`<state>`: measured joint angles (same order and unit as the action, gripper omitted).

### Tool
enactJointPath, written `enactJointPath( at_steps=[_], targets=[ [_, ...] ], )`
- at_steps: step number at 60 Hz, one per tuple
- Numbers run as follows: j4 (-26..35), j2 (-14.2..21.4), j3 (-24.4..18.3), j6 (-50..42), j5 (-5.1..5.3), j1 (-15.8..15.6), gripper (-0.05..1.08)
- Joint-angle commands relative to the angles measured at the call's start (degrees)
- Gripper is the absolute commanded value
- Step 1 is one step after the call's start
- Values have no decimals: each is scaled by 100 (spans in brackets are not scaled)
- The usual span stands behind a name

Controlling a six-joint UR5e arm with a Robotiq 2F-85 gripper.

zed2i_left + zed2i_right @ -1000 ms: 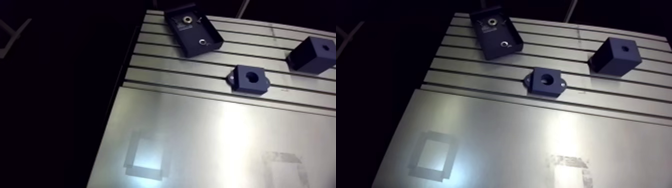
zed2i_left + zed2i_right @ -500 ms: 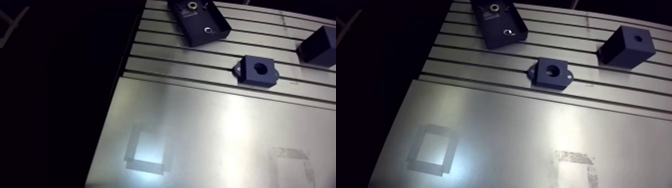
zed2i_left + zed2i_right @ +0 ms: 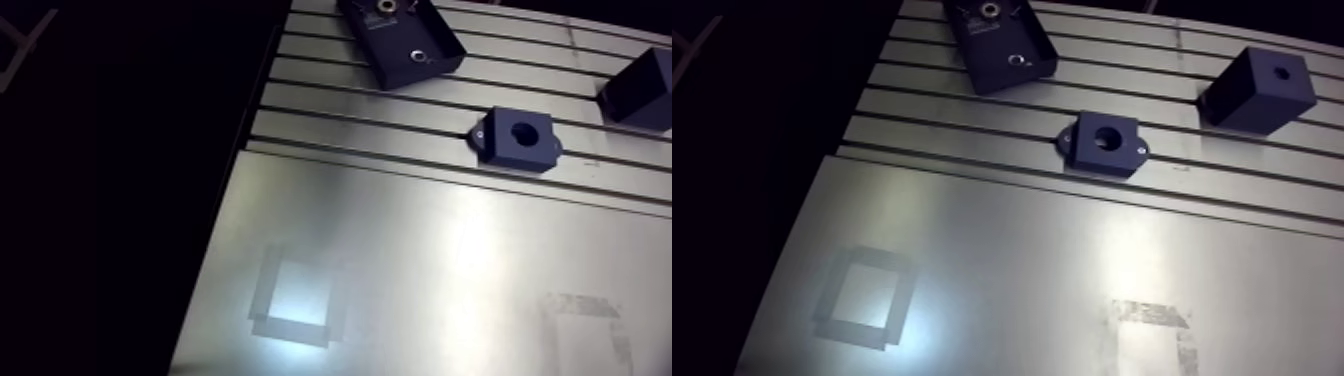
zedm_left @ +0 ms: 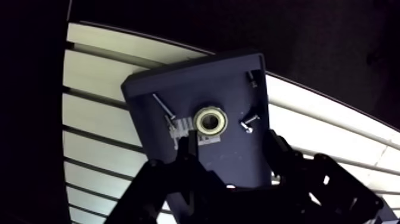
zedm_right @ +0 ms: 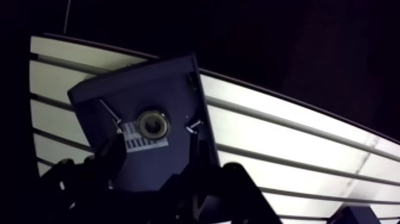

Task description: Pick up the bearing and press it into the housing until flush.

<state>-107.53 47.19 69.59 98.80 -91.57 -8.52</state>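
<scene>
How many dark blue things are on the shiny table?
3. The open tray sits at the far edge, the housing with the round hole is nearer the middle, and the cube block stands off to its side. More could be out of view.

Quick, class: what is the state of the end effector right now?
End effector: open, holding nothing, poised over the silver ring-shaped metal bearing in the dark rectangular tray.

The arm view's upper edge cuts off the tray (image 3: 400, 35), its side edge the dark block (image 3: 645, 85); in the wrist view the pincer (image 4: 232, 149) hides the tray's near end.
</scene>
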Motion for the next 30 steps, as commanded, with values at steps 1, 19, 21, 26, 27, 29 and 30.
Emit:
enactJointPath(
  at_steps=[1,19,21,26,27,29,30],
  targets=[
    [-43,21,151,29,-15,-52,36],
    [-563,-5,366,91,-23,-80,35],
    [-563,-12,366,91,-23,-80,35],
    [-564,-21,359,90,-32,-73,35],
    [-571,-22,358,91,-32,-72,35],
    [-571,-22,358,91,-32,-72,35],
    [-572,-23,358,84,-32,-72,35]
  ],
)
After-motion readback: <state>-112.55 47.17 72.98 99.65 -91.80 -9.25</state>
